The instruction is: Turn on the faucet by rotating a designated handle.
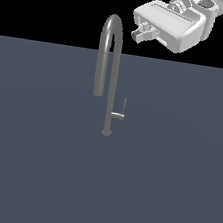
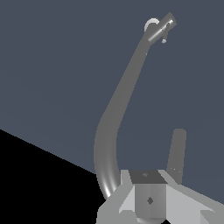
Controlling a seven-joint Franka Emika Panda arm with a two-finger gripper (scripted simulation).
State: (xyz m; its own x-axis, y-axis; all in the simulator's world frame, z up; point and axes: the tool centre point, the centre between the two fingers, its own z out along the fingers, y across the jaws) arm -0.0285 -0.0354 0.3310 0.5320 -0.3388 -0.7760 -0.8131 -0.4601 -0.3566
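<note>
The faucet (image 1: 112, 83) is a slim grey gooseneck standing on a small round base on the dark floor. Its handle (image 1: 119, 114), a tiny L-shaped lever, sticks out low on the stem toward the exterior view's right, with its thin rod pointing up. My gripper (image 1: 140, 32) hovers high, just to the exterior view's right of the top of the spout arch and far above the handle. Its fingers look pressed together with nothing between them. In the wrist view I look down along the faucet (image 2: 124, 92) to the handle (image 2: 162, 27), past the gripper (image 2: 149, 200).
A flat dark grey-blue floor (image 1: 35, 163) spreads around the faucet's base. The spout's open end (image 2: 177, 151) hangs close to my fingers in the wrist view. Nothing else stands on the floor.
</note>
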